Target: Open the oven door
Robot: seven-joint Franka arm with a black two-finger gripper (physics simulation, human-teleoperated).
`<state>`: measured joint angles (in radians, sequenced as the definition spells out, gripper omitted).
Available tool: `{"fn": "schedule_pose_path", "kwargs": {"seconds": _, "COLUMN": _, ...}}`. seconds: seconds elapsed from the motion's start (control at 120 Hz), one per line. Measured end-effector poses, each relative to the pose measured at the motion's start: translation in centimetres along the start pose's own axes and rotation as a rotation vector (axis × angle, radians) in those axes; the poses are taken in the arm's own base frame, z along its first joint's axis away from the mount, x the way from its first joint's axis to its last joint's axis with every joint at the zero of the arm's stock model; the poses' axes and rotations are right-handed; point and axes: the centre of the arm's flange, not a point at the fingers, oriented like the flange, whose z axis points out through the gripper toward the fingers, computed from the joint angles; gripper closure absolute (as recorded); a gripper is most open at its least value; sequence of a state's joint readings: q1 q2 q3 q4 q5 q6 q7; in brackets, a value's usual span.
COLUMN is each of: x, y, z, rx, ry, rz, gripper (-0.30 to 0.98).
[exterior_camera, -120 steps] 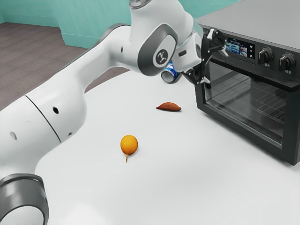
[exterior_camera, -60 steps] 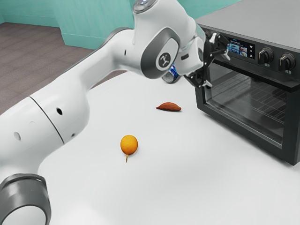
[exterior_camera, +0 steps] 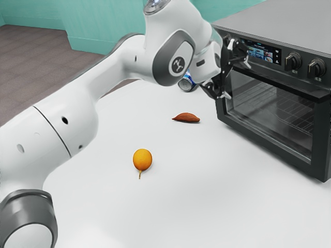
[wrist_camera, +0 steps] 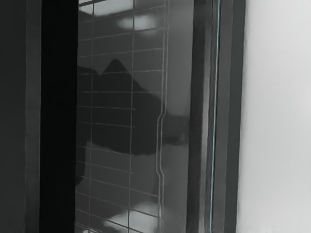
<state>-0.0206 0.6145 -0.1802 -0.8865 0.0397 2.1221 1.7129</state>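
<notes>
Hold the black two-finger gripper (exterior_camera: 238, 79) near the front of the boxy dark-grey metal oven (exterior_camera: 289, 23), open, with fingers spread well apart and with nothing clasped between. Cannot tell from the exterior view about contact with the oven. Find the dark-framed glass oven door (exterior_camera: 269, 111) shut, below the black control panel with its lit display (exterior_camera: 264, 53) and round dark knobs (exterior_camera: 292, 61). Look in the wrist view through the door's glass at a thin wire rack (wrist_camera: 131, 92), with dark and pale reflections across the pane. See past the door's edge there a pale surface.

Note on the smooth white table (exterior_camera: 170, 206) a round orange fruit with a thin stem (exterior_camera: 142, 159), a reddish-brown, tapered sweet potato (exterior_camera: 186, 118) nearer the oven, and a blue-and-silver can (exterior_camera: 186, 83), partly hidden behind the arm's hand.
</notes>
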Motion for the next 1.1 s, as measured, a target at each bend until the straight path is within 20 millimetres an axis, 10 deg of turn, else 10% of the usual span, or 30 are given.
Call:
{"fn": "schedule_pose_path", "kwargs": {"seconds": 0.183, "x": 0.6, "y": 0.6, "z": -0.2, "rx": -0.044, "ry": 0.016, "rz": -0.007, "gripper": 0.03}}
{"fn": "schedule_pose_path", "kwargs": {"seconds": 0.267, "x": 6.0, "y": 3.9, "z": -4.4, "rx": -0.15, "ry": -0.018, "rz": 0.068, "gripper": 0.09}}
{"fn": "schedule_pose_path", "kwargs": {"seconds": 0.35, "x": 10.3, "y": 10.7, "z": -11.7, "rx": -0.23, "ry": -0.087, "rz": 0.114, "gripper": 0.06}}
{"fn": "schedule_pose_path", "kwargs": {"seconds": 0.442, "x": 17.6, "y": 9.7, "z": -30.5, "rx": -0.033, "ry": -0.126, "rz": 0.154, "gripper": 0.04}}
{"fn": "schedule_pose_path", "kwargs": {"seconds": 0.475, "x": 15.1, "y": 8.3, "z": -35.4, "rx": 0.024, "ry": -0.137, "rz": 0.072, "gripper": 0.04}}
{"fn": "schedule_pose_path", "kwargs": {"seconds": 0.517, "x": 6.4, "y": 8.2, "z": -38.2, "rx": 0.027, "ry": -0.176, "rz": -0.142, "gripper": 0.04}}
{"fn": "schedule_pose_path", "kwargs": {"seconds": 0.583, "x": -8.7, "y": 11.3, "z": -38.8, "rx": -0.048, "ry": -0.276, "rz": -0.535, "gripper": 0.03}}
{"fn": "schedule_pose_path", "kwargs": {"seconds": 0.658, "x": -14.7, "y": 14.4, "z": -40.7, "rx": -0.08, "ry": -0.314, "rz": -0.792, "gripper": 0.03}}
{"fn": "schedule_pose_path", "kwargs": {"seconds": 0.817, "x": -17.4, "y": 16.2, "z": -40.0, "rx": -0.13, "ry": -0.362, "rz": -1.081, "gripper": 0.02}}
{"fn": "schedule_pose_path", "kwargs": {"seconds": 0.967, "x": -13.8, "y": 14.7, "z": -36.5, "rx": -0.213, "ry": -0.383, "rz": -1.213, "gripper": 0.02}}
{"fn": "schedule_pose_path", "kwargs": {"seconds": 1.1, "x": -13.3, "y": 14.5, "z": -25.8, "rx": -0.399, "ry": -0.467, "rz": -1.317, "gripper": 0.02}}
